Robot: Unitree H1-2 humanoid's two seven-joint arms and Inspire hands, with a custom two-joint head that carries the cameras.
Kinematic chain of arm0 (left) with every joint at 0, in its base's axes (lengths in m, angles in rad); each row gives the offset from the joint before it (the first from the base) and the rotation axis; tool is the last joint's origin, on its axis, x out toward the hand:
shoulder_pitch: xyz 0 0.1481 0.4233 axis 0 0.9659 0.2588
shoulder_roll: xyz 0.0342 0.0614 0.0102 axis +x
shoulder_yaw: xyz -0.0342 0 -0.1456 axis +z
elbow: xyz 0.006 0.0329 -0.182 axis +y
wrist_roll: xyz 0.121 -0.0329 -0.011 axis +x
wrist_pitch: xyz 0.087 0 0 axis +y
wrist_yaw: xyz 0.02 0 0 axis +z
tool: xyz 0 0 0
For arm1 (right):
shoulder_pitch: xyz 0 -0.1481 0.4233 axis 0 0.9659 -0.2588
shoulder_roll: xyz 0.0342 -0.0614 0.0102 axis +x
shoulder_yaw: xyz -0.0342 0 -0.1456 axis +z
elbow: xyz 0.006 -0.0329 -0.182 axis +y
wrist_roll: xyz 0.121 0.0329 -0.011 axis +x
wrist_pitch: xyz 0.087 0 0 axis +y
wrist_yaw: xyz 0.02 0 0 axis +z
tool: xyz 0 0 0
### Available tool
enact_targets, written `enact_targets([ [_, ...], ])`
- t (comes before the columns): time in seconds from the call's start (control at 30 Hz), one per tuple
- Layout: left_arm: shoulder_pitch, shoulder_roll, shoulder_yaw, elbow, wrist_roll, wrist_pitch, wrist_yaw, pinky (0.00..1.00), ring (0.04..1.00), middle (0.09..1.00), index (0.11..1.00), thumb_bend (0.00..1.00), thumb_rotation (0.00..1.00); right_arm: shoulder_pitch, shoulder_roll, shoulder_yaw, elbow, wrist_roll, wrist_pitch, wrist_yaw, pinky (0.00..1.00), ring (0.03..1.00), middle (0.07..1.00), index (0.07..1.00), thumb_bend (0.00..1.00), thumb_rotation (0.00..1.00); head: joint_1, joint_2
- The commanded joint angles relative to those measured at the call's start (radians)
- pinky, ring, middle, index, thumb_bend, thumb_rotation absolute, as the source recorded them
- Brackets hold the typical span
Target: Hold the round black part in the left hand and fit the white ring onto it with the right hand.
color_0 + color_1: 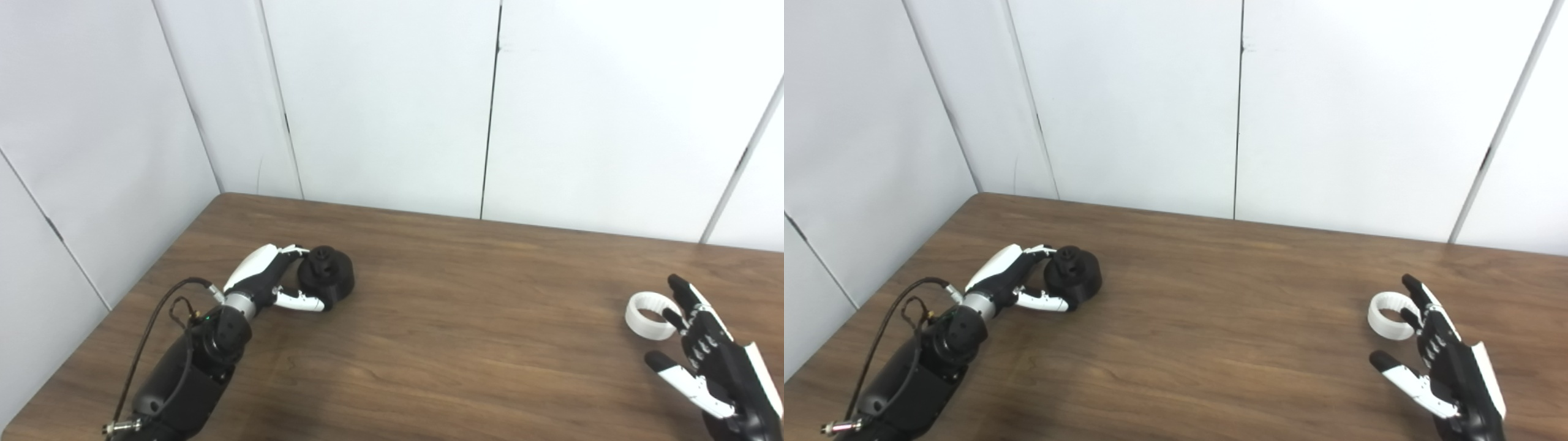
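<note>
The round black part (pixel 331 274) stands on the table at the left, a knobbed hub on its top. My left hand (pixel 269 278) wraps it from the left, fingers against its back and top, thumb (pixel 301 301) along its front edge. The white ring (pixel 650 315) lies flat on the table at the far right. Just beside and in front of it is my right hand (pixel 704 355), open with fingers spread; a shorter finger's tip overlaps the ring's right rim and nothing is held.
The brown wooden table (pixel 465 331) runs to white wall panels (pixel 392 110) at the back and left. A black cable (pixel 150 331) loops off my left forearm near the table's left edge.
</note>
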Motion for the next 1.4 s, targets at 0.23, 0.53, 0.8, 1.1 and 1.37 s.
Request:
enact_targets([
  [0.23,-0.031,0.003,0.025,-0.01,0.02,-0.09,0.102,0.93,0.982,0.921,0.643,0.78,0.19,0.037,0.016,0.01,0.008,-0.017,-0.009,-0.008,0.93,0.986,0.955,0.917,0.92,0.52,-0.012,0.002],
  [0.53,-0.024,-0.013,0.03,-0.013,0.01,-0.106,0.119,0.93,0.98,0.918,0.639,0.79,0.21,0.042,0.016,0.008,0.004,-0.013,-0.005,-0.008,0.93,0.983,0.956,0.92,0.93,0.52,-0.015,0.006],
  [0.8,-0.003,-0.023,0.032,-0.044,0.011,-0.103,0.111,0.93,0.98,0.915,0.626,0.8,0.18,0.039,0.02,0.01,-0.006,-0.01,0.009,-0.007,0.94,0.984,0.952,0.92,0.92,0.51,-0.024,0.013],
  [1.1,0.037,-0.019,0.011,-0.099,0.011,-0.102,0.077,0.92,0.975,0.916,0.642,0.81,0.2,0.039,0.024,0.013,-0.017,-0.025,0.02,-0.012,0.93,0.982,0.95,0.921,0.94,0.53,-0.04,0.027],
  [1.37,0.078,-0.028,-0.019,-0.173,0.019,-0.106,0.045,0.92,0.972,0.91,0.648,0.81,0.2,0.038,0.03,0.02,-0.027,-0.024,0.035,-0.011,0.95,0.985,0.956,0.928,0.92,0.51,-0.05,0.039],
])
